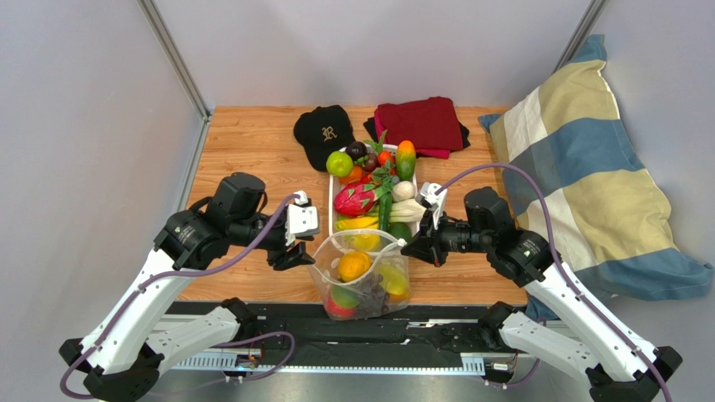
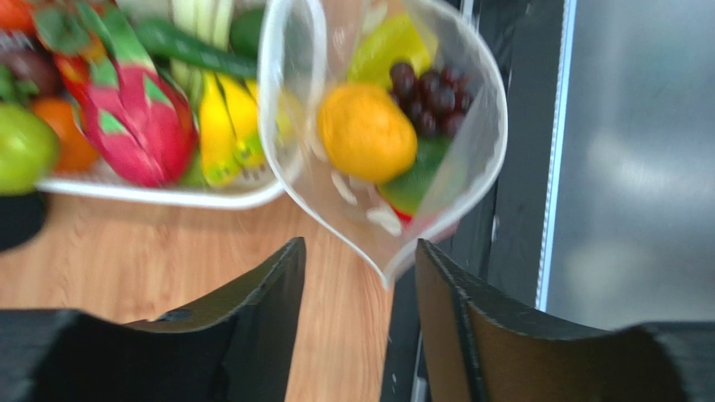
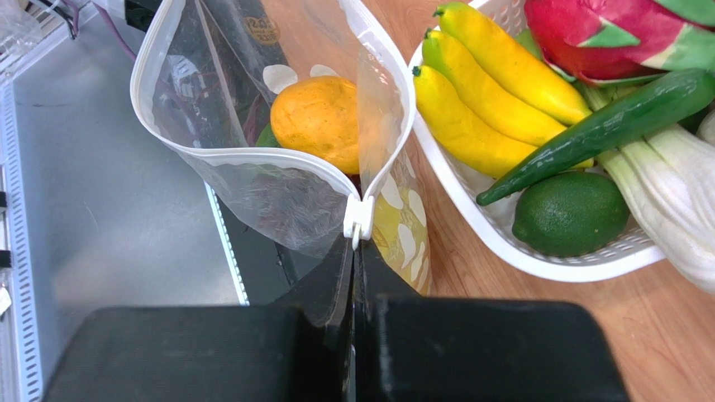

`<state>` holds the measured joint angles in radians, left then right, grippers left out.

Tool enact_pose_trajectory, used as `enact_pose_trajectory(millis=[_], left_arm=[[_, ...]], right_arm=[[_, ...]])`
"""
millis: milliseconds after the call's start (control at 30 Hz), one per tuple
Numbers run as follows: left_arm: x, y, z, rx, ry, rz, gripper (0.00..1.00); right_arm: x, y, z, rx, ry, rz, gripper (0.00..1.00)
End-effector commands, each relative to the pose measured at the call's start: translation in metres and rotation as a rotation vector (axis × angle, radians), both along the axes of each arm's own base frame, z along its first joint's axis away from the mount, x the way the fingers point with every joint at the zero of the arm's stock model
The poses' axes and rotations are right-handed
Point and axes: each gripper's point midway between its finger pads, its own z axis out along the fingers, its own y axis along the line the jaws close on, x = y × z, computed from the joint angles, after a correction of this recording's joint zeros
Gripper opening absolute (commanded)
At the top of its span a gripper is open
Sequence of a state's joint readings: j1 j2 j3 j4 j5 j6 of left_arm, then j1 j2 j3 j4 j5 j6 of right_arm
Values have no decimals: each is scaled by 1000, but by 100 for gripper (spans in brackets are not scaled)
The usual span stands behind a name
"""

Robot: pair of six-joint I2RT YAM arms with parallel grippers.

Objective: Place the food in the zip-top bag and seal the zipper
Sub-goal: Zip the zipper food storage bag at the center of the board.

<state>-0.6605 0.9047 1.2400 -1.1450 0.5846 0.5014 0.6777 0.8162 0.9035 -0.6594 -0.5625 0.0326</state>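
The zip-top bag (image 1: 323, 270), lower centre of the top view at the desk's (image 1: 252, 142) near edge, already holds an orange (image 1: 353, 265) and grapes (image 2: 430, 94), yet you still have food (image 1: 357, 199) in the white tray (image 3: 470, 226) and the zipper (image 3: 159, 50) gaping, with your right end effector (image 3: 352, 251) clamped on the bag's corner and your left end effector (image 2: 359, 251) apart.

Wooden tabletop (image 1: 252, 146) in sound order. At far edge: black cap (image 1: 324, 134) with pale emblem, just beside folded dark-red cloth (image 1: 421, 123) lying on a black one. White perforated tray (image 3: 537, 264) at centre, in front of both. Striped pillow (image 1: 587, 167), blue, cream and yellow, off right side.
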Motion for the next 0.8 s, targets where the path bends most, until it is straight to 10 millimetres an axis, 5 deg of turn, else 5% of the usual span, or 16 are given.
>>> enact_pose_trajectory(millis=[0,33,267,433,767], left_arm=[[8,-39,63,-257,-87,-72,61],[14,-47,79,-302,-120,-78,62],[23,-114,89,-368,-123,-147,59],[24,-163,77,-349,-82,-160,54],[10,-195,60,-344,-61,-229,50]], right_arm=[[-2,3,31,90,-186,65,0],[-4,2,32,94,-200,71,0],[-13,-1,37,128,-293,116,0],[-14,0,38,133,-302,123,0],[-14,-1,38,141,-333,125,0]])
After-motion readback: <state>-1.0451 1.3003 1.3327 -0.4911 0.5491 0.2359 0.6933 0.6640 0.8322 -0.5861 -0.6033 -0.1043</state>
